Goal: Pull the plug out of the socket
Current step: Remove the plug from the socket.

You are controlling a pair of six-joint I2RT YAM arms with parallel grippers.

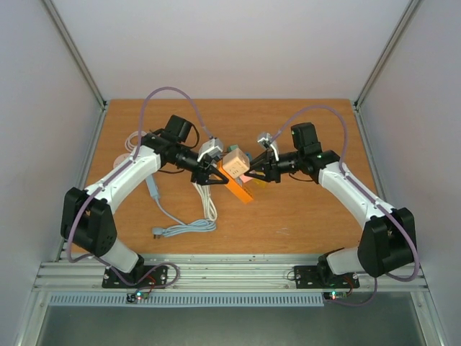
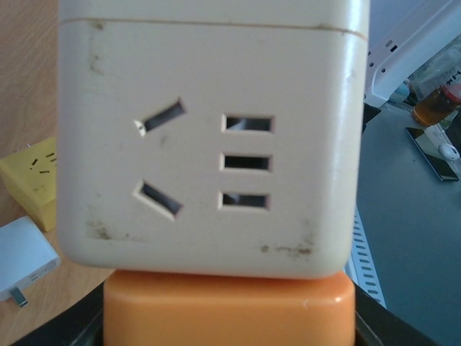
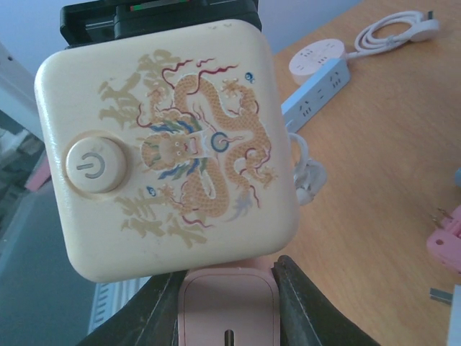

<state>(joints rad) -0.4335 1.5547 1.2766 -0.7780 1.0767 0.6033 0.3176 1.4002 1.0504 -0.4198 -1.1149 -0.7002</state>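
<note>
Orange plastic fills the left gripper [image 1: 215, 177]: its dark jaws stand partly apart and pinch an orange block [image 2: 230, 310] from both sides. That block lies just below the holed face of the cream cube socket [image 1: 234, 164], which is over the middle of the table [image 1: 310, 216]. The left arm [image 1: 130, 173] stands up from its base at the near left edge, leans out to the left, then bends at the elbow and slants inward to the cube, wrist about level. On the socket's other side, a dragon-printed face with a round power button [image 3: 96, 166] looks at the right wrist camera. A pink plug [image 3: 229, 306] sits against the cube just below that face. The right gripper [image 1: 255, 175] is set narrow, its black fingers [image 3: 311, 310] pressed on either side of that plug. The right arm [image 1: 353, 191] mirrors the left, reaching in from the near right edge. The cube is held clear of the wood. A pale power strip [image 1: 153, 189] and a white cable [image 1: 189, 228] lie beside the left arm, towards the table's left edge. Bare wood lies open on the far side and at the near right.
</note>
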